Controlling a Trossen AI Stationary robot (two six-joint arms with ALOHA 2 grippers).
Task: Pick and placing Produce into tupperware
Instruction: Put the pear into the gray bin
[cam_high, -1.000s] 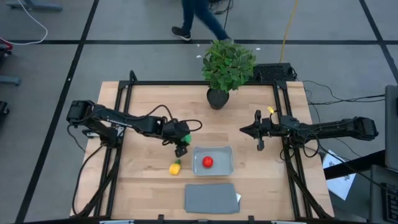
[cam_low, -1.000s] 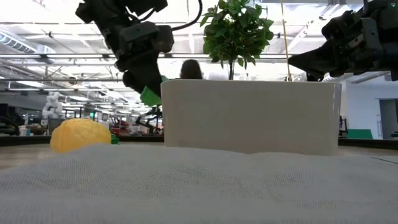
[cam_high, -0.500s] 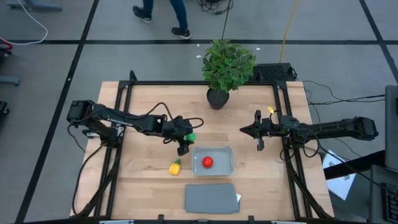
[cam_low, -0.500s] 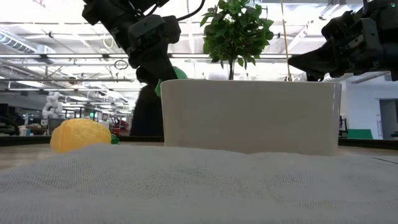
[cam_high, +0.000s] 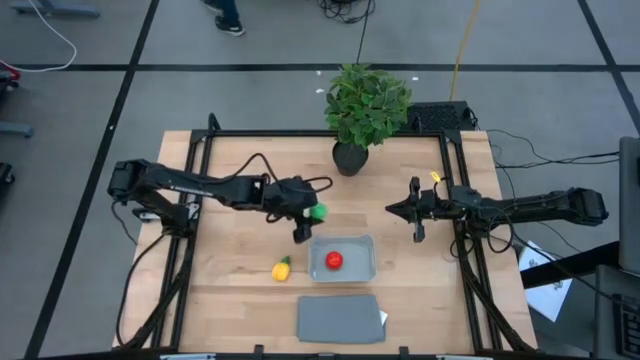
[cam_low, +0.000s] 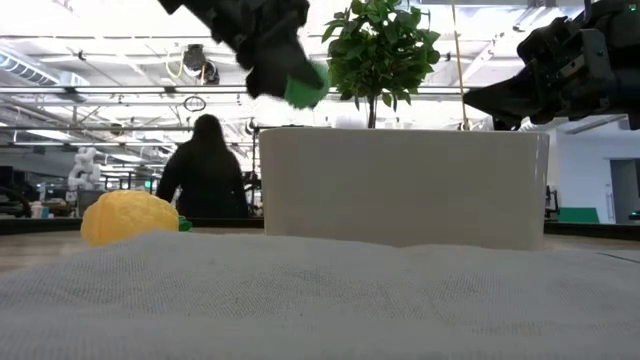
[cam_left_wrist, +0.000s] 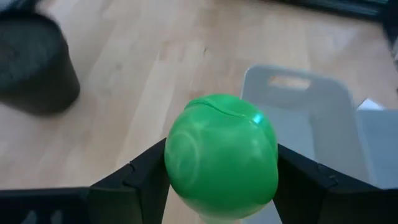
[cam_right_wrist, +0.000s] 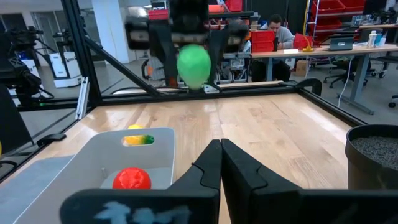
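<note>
My left gripper (cam_high: 312, 214) is shut on the round green produce piece (cam_left_wrist: 221, 155), raised above the table just beyond the tupperware's far-left corner. The tupperware (cam_high: 343, 258), a shallow grey-blue container, rests on the table with the round red piece (cam_high: 333, 260) lying inside it. The yellow piece with a green tip (cam_high: 282, 268) lies on the wood to the tupperware's left. In the low view the green piece (cam_low: 303, 90) shows above the tupperware's wall (cam_low: 400, 185). My right gripper (cam_high: 416, 211) is shut and waits over the table's right part. My left gripper pinches the round green piece between its two fingers, one on each side of the ball (cam_left_wrist: 174, 158). The fingers come slanting down from the table's left. The piece is lifted clear of the table, higher than the tupperware's rim.
A flat darker grey cloth (cam_high: 340, 318) lies near the table's near edge, below the tupperware. A leafy potted plant (cam_high: 366, 108) stands at the far edge. A person (cam_low: 205, 165) stands in the room beyond the table. Bare wood lies between the tupperware and my right gripper.
My left gripper has risen with the green piece and moved toward the table's right and far side, from beside the tupperware's left wall to above its far-left corner. The green piece now stands higher than the rim. A person has walked across the background.
</note>
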